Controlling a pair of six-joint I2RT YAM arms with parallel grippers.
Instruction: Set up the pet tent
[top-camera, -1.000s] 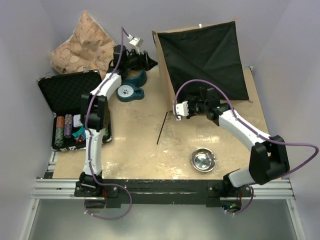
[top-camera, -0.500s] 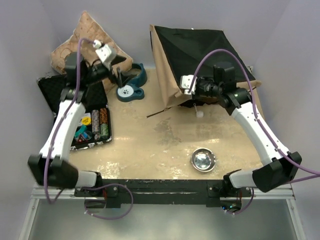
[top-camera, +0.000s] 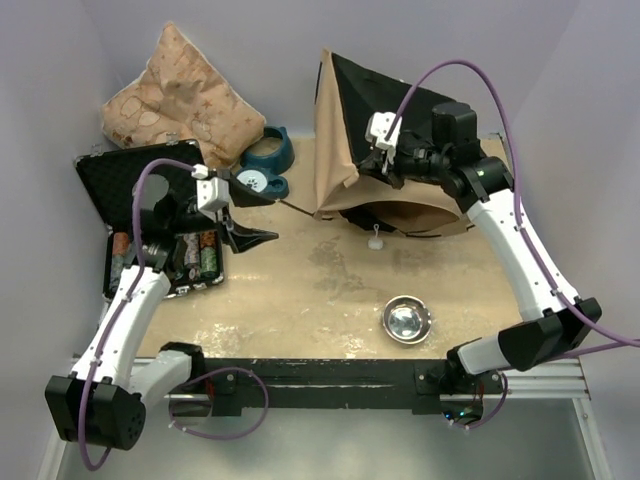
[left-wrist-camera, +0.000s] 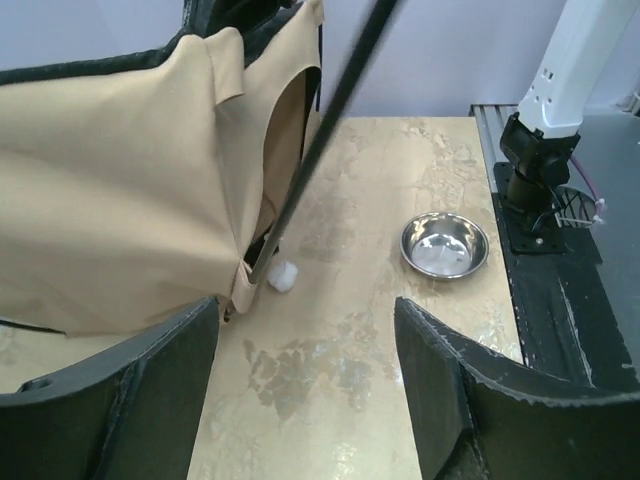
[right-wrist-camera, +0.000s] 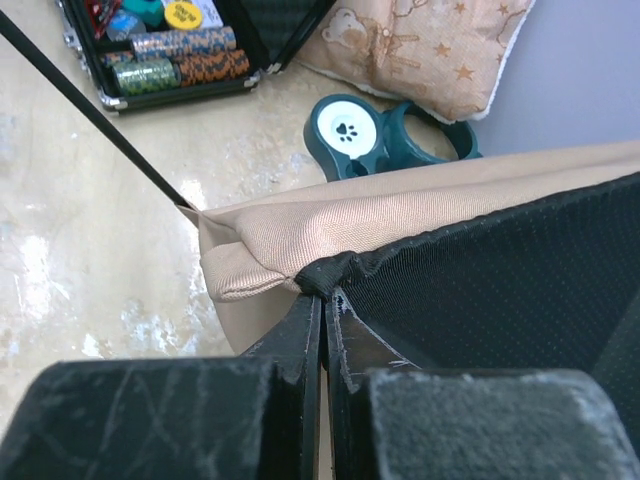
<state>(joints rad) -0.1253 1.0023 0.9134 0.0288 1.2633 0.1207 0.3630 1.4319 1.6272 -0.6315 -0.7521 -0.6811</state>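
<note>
Top: pet tent (top-camera: 338, 165) already up a second ago, still half-raised at 1 o'clock, so setup under way. Left gripper (top-camera: 262, 216) swung back to 9 o'clock.
Left wrist: jaws spread, empty; pole (left-wrist-camera: 320, 140) ungripped.
Right wrist: right gripper (right-wrist-camera: 322, 300) clenched on tent's black-lined hem. No legible writing; paw print on feeder (right-wrist-camera: 347, 130).

Tent pole (left-wrist-camera: 321, 140) cropped at top

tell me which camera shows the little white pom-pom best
The left wrist view: the pom-pom shows large and unblocked, right beside the lower edge of the tent. The top view shows it only as a tiny white dot near the tent. The right wrist view does not show it.
</note>
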